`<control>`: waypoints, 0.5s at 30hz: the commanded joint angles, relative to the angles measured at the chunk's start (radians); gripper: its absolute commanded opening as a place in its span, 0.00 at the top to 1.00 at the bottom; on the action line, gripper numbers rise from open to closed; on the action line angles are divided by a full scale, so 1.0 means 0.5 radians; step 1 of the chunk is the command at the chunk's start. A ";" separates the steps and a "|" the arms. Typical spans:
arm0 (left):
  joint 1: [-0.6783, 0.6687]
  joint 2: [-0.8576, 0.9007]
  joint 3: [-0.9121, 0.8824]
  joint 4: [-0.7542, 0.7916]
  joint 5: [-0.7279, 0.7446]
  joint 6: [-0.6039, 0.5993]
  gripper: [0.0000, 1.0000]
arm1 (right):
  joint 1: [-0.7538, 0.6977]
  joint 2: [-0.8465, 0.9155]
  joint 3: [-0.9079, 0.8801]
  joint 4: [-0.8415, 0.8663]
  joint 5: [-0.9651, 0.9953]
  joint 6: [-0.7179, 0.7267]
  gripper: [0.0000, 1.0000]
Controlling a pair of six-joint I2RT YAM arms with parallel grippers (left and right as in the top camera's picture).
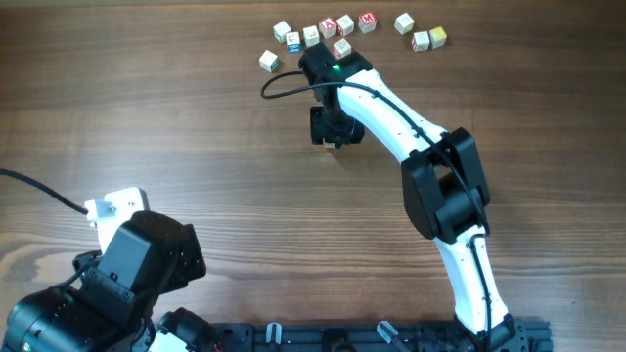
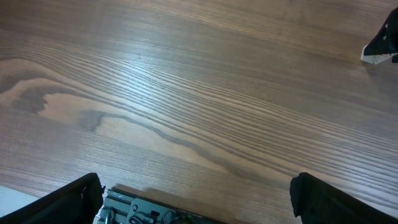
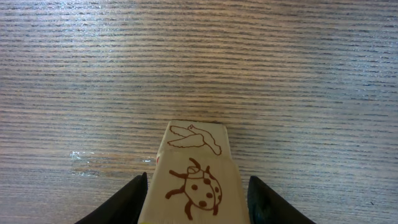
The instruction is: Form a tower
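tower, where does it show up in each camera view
Right wrist: the tower sits bottom centre, ladybug face showing, between the fingers of the right hand.
Overhead: mostly hidden under the right hand, upper centre, just below the loose cubes.
Left wrist: not identifiable; a dark shape at the right edge is too cropped to tell.
Shared landmark: the right hand, covering the tower overhead and flanking it at the wrist.

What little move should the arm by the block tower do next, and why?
Probably close the right gripper on the block. The ladybug block sits on the tower, and the fingers seem just off its sides, so closing them should grip it.
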 commanded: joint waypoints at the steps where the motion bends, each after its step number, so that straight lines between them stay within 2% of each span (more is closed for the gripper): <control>1: 0.009 -0.002 -0.002 0.005 -0.003 -0.018 0.00 | 0.014 0.029 0.005 -0.016 0.043 -0.050 0.55; 4: 0.009 -0.002 -0.002 0.005 -0.003 -0.018 0.00 | 0.034 0.029 0.005 -0.018 0.049 -0.051 0.60; 10: 0.009 -0.002 -0.002 0.005 -0.003 -0.018 0.00 | 0.049 0.029 0.005 -0.053 0.104 -0.050 0.60; 15: 0.009 -0.002 -0.002 0.005 -0.003 -0.018 0.00 | 0.049 0.029 0.005 -0.067 0.104 -0.050 0.66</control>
